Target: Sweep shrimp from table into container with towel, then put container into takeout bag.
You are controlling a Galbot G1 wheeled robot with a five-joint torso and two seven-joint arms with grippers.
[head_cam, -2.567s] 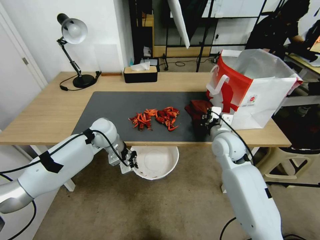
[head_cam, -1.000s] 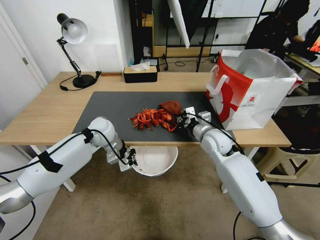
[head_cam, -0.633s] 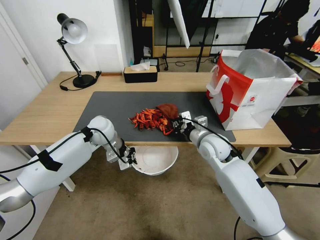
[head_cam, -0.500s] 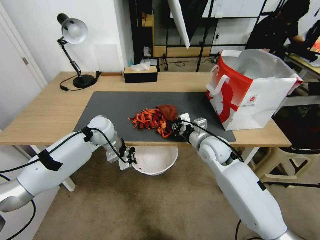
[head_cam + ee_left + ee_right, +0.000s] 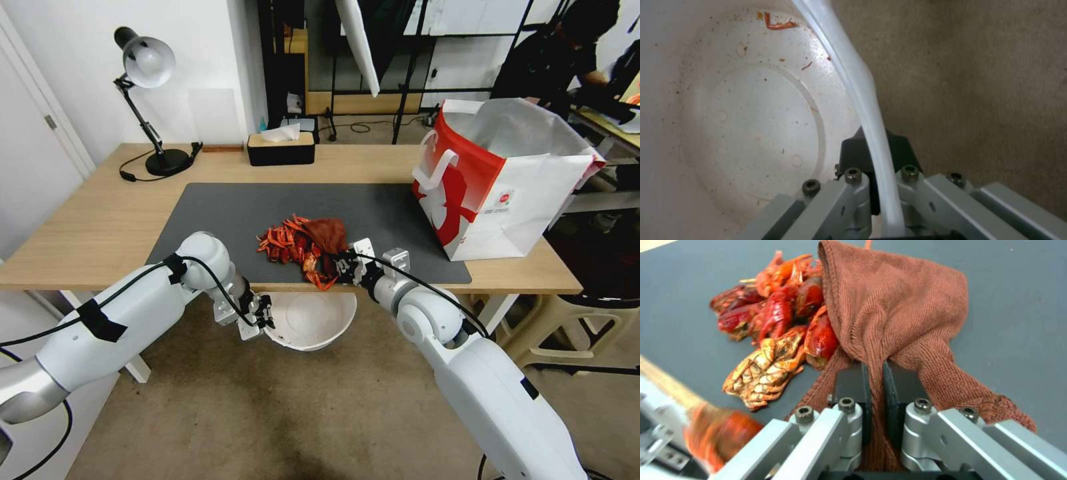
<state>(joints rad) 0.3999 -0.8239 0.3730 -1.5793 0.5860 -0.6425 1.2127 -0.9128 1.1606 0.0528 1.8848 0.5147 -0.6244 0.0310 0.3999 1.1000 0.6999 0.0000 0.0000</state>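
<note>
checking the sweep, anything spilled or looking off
Nothing spilled. The shrimp sit at the table edge above the container; the right gripper clamps the towel. The container's inside is speckled with residue.

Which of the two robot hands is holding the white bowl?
The left gripper: it grips the bowl's rim below the table edge. The right gripper holds the towel.

Right hand (image 5: 345, 265) low, pads pinched together, arm reaching forward. Left hand (image 5: 265, 319) lower, pads clamped, forearm angled inward.
</note>
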